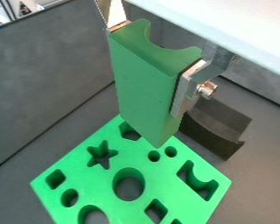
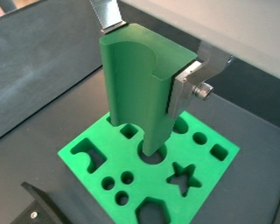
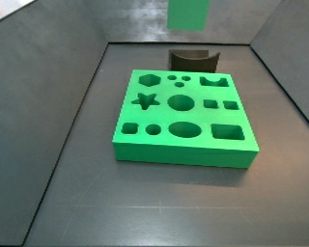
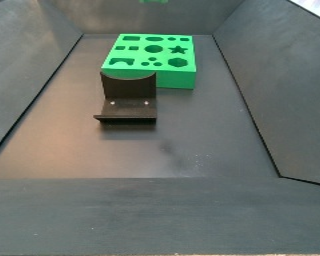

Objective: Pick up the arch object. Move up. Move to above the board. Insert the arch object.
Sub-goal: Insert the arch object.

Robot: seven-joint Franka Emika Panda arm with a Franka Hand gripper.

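Observation:
My gripper (image 1: 150, 57) is shut on the arch object (image 1: 143, 83), a tall bright-green block with a curved groove down its full length. The silver fingers (image 1: 187, 87) clamp its two narrow sides, as both wrist views show (image 2: 140, 87). The block hangs upright, clear of the board (image 1: 73, 179). The board is a flat green slab with several cut-outs and lies below it in both wrist views (image 2: 213, 171). In a side view only the block's lower end (image 3: 189, 13) shows, high over the board's (image 3: 183, 143) far side. The arch cut-out (image 1: 199, 179) is open.
The dark fixture (image 4: 127, 100), with a curved dip in its top, stands on the floor right beside the board (image 4: 152, 58); it shows in all four views (image 3: 193, 60) (image 1: 219, 127). Dark sloping walls (image 3: 54, 116) surround the floor.

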